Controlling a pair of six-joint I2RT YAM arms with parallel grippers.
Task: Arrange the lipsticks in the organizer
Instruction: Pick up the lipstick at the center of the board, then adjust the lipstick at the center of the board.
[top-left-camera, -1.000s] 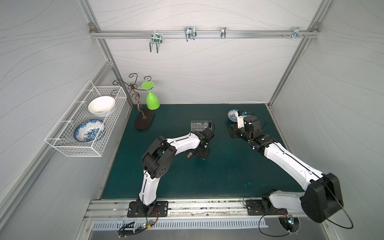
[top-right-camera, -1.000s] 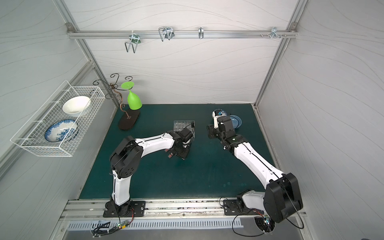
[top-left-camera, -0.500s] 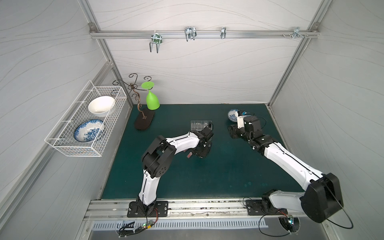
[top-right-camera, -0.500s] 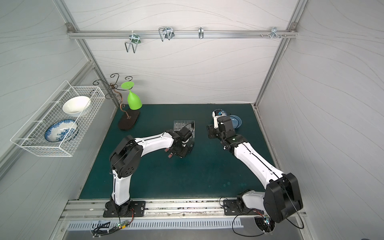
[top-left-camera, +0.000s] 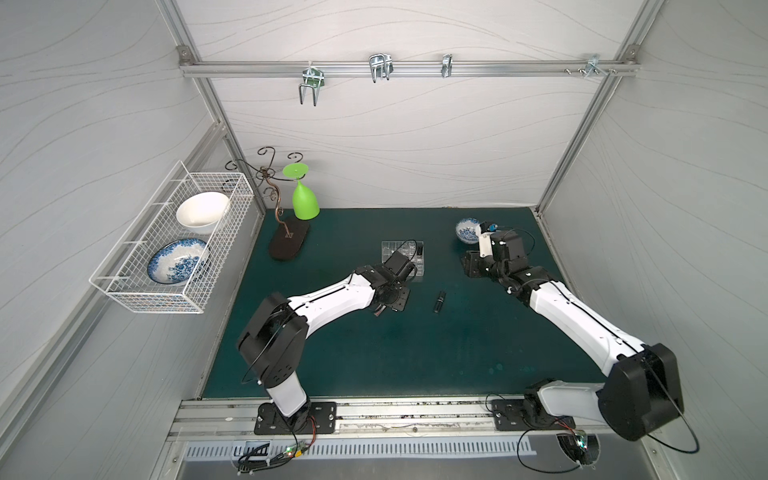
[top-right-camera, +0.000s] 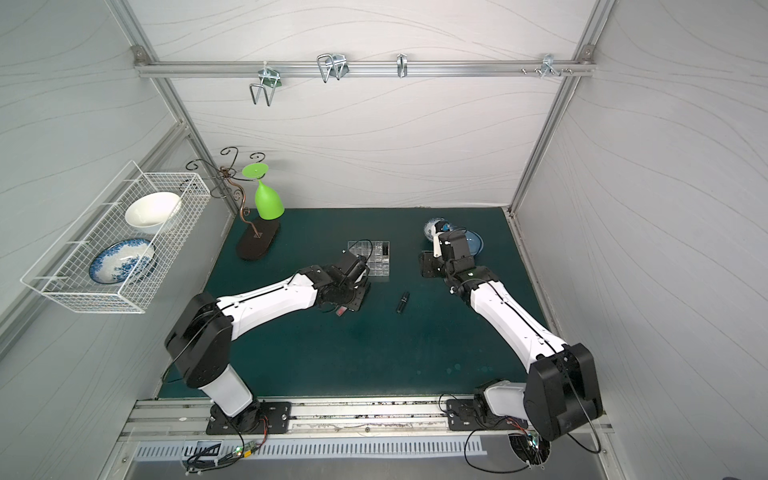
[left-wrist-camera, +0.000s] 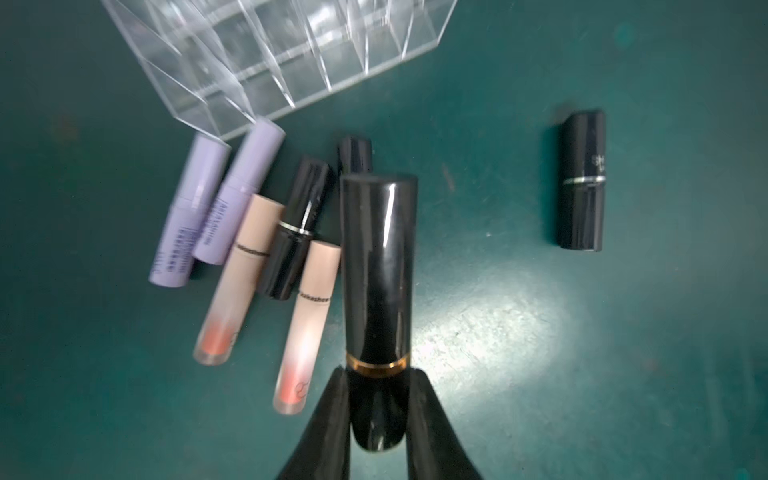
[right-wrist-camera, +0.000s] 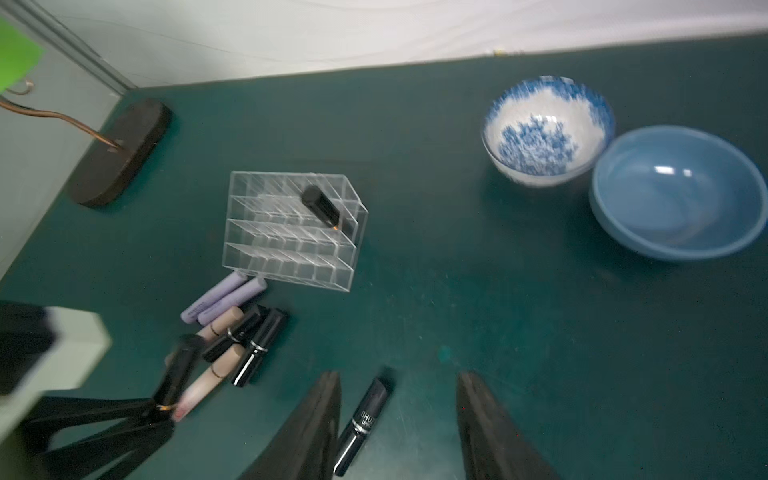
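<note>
My left gripper (left-wrist-camera: 377, 371) is shut on the lower end of a glossy black lipstick with a gold band (left-wrist-camera: 376, 270), held just over the mat. Beside it lies a cluster of lipsticks: two lilac (left-wrist-camera: 241, 187), two pale pink (left-wrist-camera: 307, 324) and black ones (left-wrist-camera: 293, 232). The clear organizer (right-wrist-camera: 291, 249) stands just beyond them with one black lipstick (right-wrist-camera: 326, 210) in a cell. In both top views my left arm partly covers the organizer (top-left-camera: 417, 266). Another black lipstick (right-wrist-camera: 361, 424) lies alone on the mat (top-left-camera: 439, 301). My right gripper (right-wrist-camera: 399, 376) hangs open above it, holding nothing.
A blue-and-white bowl (right-wrist-camera: 544, 129) and a plain blue bowl (right-wrist-camera: 677, 191) sit at the back right. A green glass (top-left-camera: 305, 201) hangs on a wire stand with a dark base (top-left-camera: 289, 245) at the back left. A white wire basket (top-left-camera: 174, 241) hangs on the left wall.
My left gripper has shut on the black gold-banded lipstick. The right arm has barely moved.
</note>
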